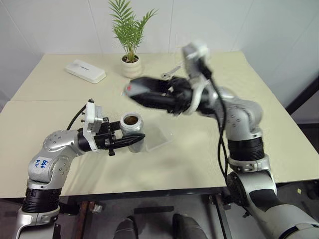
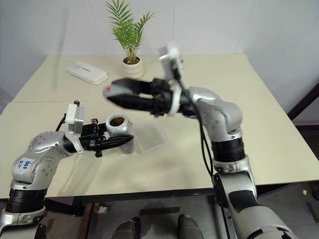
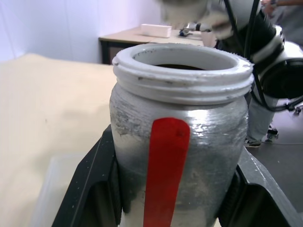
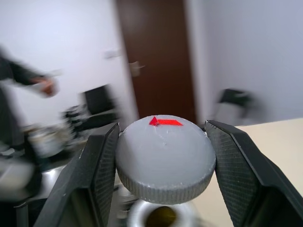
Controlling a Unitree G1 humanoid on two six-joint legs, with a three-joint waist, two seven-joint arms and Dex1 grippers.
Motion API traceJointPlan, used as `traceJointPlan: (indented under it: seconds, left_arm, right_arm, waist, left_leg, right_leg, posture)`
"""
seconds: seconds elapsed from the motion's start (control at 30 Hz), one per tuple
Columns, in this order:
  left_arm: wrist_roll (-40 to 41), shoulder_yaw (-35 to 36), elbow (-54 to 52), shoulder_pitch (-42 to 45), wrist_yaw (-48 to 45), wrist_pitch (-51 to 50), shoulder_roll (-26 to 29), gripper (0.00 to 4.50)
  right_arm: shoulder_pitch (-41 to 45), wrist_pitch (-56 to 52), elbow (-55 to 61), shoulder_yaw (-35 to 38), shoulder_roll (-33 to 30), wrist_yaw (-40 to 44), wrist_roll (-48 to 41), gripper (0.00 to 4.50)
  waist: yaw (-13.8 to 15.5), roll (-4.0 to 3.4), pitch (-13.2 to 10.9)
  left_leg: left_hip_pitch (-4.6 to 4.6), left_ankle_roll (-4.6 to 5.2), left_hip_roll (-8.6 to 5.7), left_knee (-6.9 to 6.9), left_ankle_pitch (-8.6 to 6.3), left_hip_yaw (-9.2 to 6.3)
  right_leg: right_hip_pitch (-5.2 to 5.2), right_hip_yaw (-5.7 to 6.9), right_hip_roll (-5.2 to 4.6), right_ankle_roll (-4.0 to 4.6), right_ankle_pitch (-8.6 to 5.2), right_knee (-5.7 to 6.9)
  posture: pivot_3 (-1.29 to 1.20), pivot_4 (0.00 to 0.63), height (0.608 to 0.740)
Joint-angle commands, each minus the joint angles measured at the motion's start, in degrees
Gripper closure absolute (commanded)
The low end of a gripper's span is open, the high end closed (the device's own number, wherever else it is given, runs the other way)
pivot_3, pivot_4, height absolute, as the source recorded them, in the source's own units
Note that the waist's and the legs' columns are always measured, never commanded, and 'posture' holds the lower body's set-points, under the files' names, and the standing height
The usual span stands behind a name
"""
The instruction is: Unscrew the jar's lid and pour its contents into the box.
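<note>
Holding the jar (image 1: 132, 125) upright, left pincer (image 1: 130, 138) clamped on its silvery-grey body, black fingers (image 3: 90, 189) flat on both sides. Jar sits above the near-left corner of the box (image 1: 158, 138), mouth open, thread ring white and scuffed, red stripe running down the side. Brown contents (image 2: 117, 120) visible inside, low in the jar.

Right pincer (image 1: 133, 91) up above and behind the jar, well apart from it, closed on the lid (image 4: 165, 158). Lid is round, matte grey, knurled rim, red mark on top, pinched edge to edge between the textured pads (image 4: 106, 165).

Box is shallow clear plastic, rectangular, lying flat on the beige surface (image 1: 189, 164), near the middle. Open room around it on the near and right sides; the surface's front edge is just past the left arm.

Far side: flat white case (image 1: 85, 70) near the back-left, white plant pot (image 1: 131, 66) with a green palm-like plant beside it, both well clear of the arms. Small metallic item (image 1: 170, 72) right of the pot, a wrench.
</note>
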State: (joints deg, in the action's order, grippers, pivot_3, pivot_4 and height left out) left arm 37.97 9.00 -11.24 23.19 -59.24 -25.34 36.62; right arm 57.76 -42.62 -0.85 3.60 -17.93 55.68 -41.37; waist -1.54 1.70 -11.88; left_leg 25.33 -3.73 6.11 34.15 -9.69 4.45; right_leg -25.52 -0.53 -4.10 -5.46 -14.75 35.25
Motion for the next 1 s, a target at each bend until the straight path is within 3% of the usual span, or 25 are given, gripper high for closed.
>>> traceJointPlan:
  seconds: [0.03, 0.17, 0.27, 0.47, 0.5, 0.7, 0.8, 1.0]
  left_arm:
    - [1.3, 2.6, -2.7, -0.7, 1.1, 0.1, 0.9, 2.55]
    - [1.9, 3.8, -2.4, -0.7, 2.3, -0.4, 0.6, 2.55]
    - [3.8, 5.4, -2.8, -0.8, 4.5, -1.7, -0.1, 2.55]
    - [4.9, 6.0, -2.2, -0.5, 5.7, -2.6, -0.2, 2.55]
    - [5.0, 5.9, -2.2, -0.3, 5.8, -2.7, -0.3, 2.55]
    - [5.1, 6.2, -1.0, 2.8, 8.5, -3.6, -0.5, 2.55]
    - [4.5, 5.8, 1.3, 5.7, 9.4, -4.2, -0.2, 2.55]
    - [-0.6, 2.2, 8.1, 11.0, 6.9, -2.8, 1.9, 2.55]
  right_arm:
    - [-6.0, 11.8, -3.6, 0.6, -5.3, -1.8, 10.0, 1.96]
    - [-13.7, 30.7, -15.9, -0.5, -9.0, -2.3, 21.0, 1.96]
    - [-17.8, 43.8, -25.5, -2.2, -9.4, -2.4, 27.4, 1.96]
    - [-19.7, 53.8, -37.8, -1.9, -6.0, -5.0, 30.7, 1.96]
    - [-19.8, 53.3, -38.7, -1.6, -5.7, -4.6, 30.2, 1.96]
    - [-19.3, 49.2, -37.6, 0.6, -6.9, -2.3, 27.2, 0.03]
    - [-19.8, 44.0, -30.1, 1.0, -8.8, 0.4, 24.7, 0.03]
    - [-22.3, 26.1, -4.8, -0.8, -14.7, 6.6, 15.6, 0.03]
  waist:
    - [0.0, 0.01, 0.0]
    - [-0.1, 0.01, 0.0]
    - [-0.5, 0.01, 0.0]
    - [-1.6, 0.01, 0.0]
    - [-1.7, 0.01, 0.0]
    - [-1.6, 0.01, 0.0]
    - [-1.5, 0.0, 0.0]
    - [-1.4, -0.01, 0.0]
  left_leg:
    - [0.0, -0.01, 0.0, 0.0, -0.01, 0.0]
    - [0.05, 0.03, -0.06, -0.01, -0.01, 0.08]
    - [0.01, 0.03, -0.05, -0.07, -0.02, 0.09]
    - [-0.05, 0.01, 0.0, -0.04, 0.0, 0.08]
    - [-0.06, 0.01, -0.01, -0.01, 0.0, 0.08]
    - [-0.07, 0.01, -0.01, 0.06, 0.03, 0.08]
    - [-0.07, 0.02, -0.02, 0.08, 0.03, 0.08]
    - [-0.18, -0.02, 0.0, 0.07, 0.01, 0.08]
  right_leg:
    - [0.02, -0.01, -0.01, 0.07, -0.04, -0.05]
    - [0.07, -0.07, -0.03, 0.06, -0.03, -0.31]
    - [0.06, -0.09, 0.02, -0.46, 0.26, -0.29]
    - [0.06, -0.16, 0.13, -0.51, 0.28, -0.18]
    - [0.07, -0.19, 0.13, -0.53, 0.29, -0.17]
    - [0.1, -0.25, 0.13, -0.56, 0.31, -0.15]
    - [0.1, -0.25, 0.13, -0.56, 0.31, -0.12]
    - [0.07, -0.3, 0.18, -0.49, 0.26, 0.1]
  posture:
    - [0.0, 0.15, 0.74]
    - [0.0, 0.15, 0.74]
    - [0.0, 0.15, 0.74]
    - [0.0, 0.15, 0.74]
    - [0.0, 0.15, 0.74]
    - [0.0, 0.15, 0.74]
    - [0.0, 0.15, 0.74]
    - [0.0, 0.15, 0.74]
